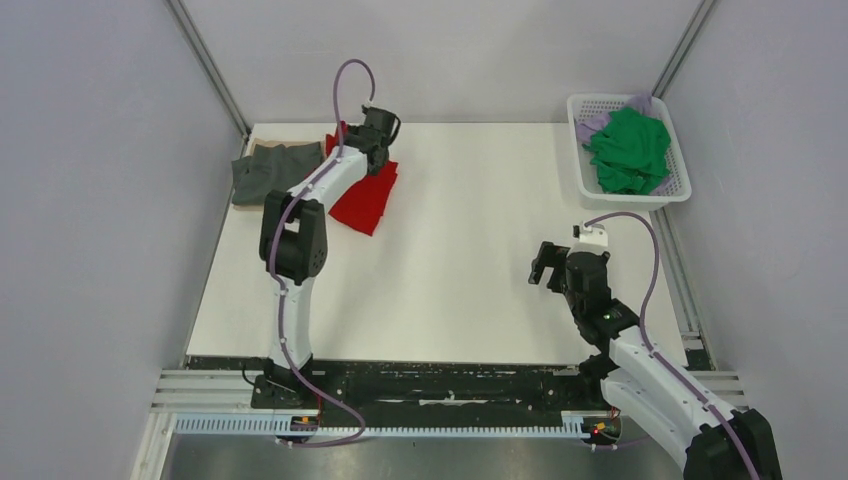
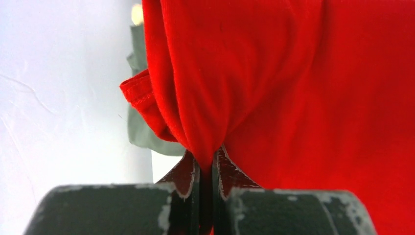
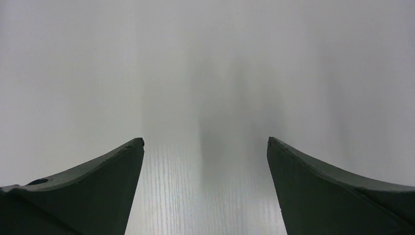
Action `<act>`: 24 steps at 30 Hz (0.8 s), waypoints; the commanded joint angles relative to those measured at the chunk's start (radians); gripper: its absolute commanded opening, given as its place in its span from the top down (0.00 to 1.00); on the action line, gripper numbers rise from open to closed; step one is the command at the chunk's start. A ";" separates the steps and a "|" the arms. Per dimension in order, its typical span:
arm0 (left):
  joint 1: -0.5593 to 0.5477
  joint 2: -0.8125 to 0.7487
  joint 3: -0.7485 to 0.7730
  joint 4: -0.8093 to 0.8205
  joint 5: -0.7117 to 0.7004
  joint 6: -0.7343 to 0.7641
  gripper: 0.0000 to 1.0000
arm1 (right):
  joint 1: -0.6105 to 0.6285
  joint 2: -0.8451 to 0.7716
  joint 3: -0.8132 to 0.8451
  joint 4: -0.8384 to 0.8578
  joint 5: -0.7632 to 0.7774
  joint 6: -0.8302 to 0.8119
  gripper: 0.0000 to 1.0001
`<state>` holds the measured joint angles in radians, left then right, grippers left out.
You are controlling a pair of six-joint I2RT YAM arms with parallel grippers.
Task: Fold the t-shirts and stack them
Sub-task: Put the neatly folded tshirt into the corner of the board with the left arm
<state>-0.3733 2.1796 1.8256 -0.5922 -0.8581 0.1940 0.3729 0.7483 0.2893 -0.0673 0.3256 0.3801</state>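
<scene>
The red t-shirt (image 1: 366, 198) hangs from my left gripper over the table's far left, partly under my left arm. My left gripper (image 1: 381, 128) is shut on a bunched fold of it; in the left wrist view the red t-shirt (image 2: 274, 73) fills the frame above my left gripper (image 2: 206, 161). A dark grey t-shirt (image 1: 268, 172) lies folded on a tan t-shirt (image 1: 268, 147) at the far left corner. A green t-shirt (image 1: 628, 150) and a pale lilac one (image 1: 592, 124) lie in the white basket (image 1: 580, 170). My right gripper (image 1: 549, 263) is open and empty over bare table; it also shows in the right wrist view (image 3: 205, 142).
The white basket stands at the far right edge, beside the right wall. Grey walls close in both sides and the back. A metal rail runs along the near edge by the arm bases.
</scene>
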 commanded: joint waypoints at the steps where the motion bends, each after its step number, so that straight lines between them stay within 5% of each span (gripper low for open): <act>1: 0.082 -0.042 0.138 0.065 0.090 0.171 0.98 | -0.003 0.004 0.045 0.001 0.059 -0.007 0.02; 24: 0.166 -0.127 0.331 -0.071 0.216 0.183 0.98 | -0.003 0.033 0.069 0.001 0.207 -0.077 0.02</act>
<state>-0.2092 2.1715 2.1159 -0.6418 -0.6701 0.3359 0.3729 0.8013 0.3382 -0.1215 0.4995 0.3271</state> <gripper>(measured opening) 0.084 0.979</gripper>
